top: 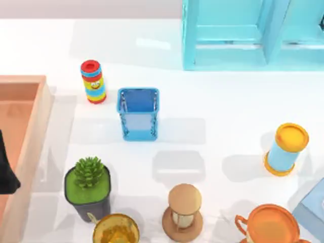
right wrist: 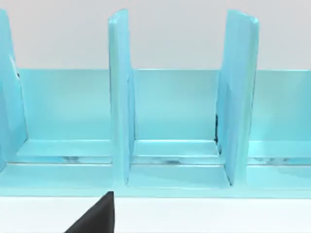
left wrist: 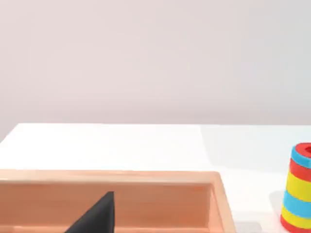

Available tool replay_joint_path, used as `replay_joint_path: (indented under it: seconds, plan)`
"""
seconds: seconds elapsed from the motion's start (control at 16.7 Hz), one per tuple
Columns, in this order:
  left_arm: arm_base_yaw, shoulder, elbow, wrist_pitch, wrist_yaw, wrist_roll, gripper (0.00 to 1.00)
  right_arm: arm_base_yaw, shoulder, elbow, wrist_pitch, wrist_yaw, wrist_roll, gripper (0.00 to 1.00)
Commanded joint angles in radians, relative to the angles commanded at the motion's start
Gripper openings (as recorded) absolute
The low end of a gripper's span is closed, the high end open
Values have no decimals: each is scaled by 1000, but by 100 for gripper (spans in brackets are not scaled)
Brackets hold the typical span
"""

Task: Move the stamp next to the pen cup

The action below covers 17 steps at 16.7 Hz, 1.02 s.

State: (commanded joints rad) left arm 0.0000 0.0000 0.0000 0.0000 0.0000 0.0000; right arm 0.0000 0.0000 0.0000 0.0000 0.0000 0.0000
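The pen cup (top: 138,112) stands upright on the white table (top: 217,116), nothing visible inside it. Just beside it sits the striped smiley cylinder (top: 93,81), farther off the wooden tray (top: 31,136), behind it the light-blue divider rack (top: 243,35). Whether either gripper is clenched or released, I cannot tell.

From above, the wooden tray (top: 30,147), orange teapot (top: 268,226) and gold bowl (top: 116,230) run off the picture's edges. My left wrist view crops the striped cylinder (left wrist: 297,187).
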Motion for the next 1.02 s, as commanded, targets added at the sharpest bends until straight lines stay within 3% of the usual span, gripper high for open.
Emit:
replay_joint_path:
  seconds: [0.42,1.02]
  plan:
    - [0,0,0,0,0,0,100,-25,89,168,-67,-1,-26,100]
    - [0,0,0,0,0,0,100,-165,758,973,-566,14,-153,100]
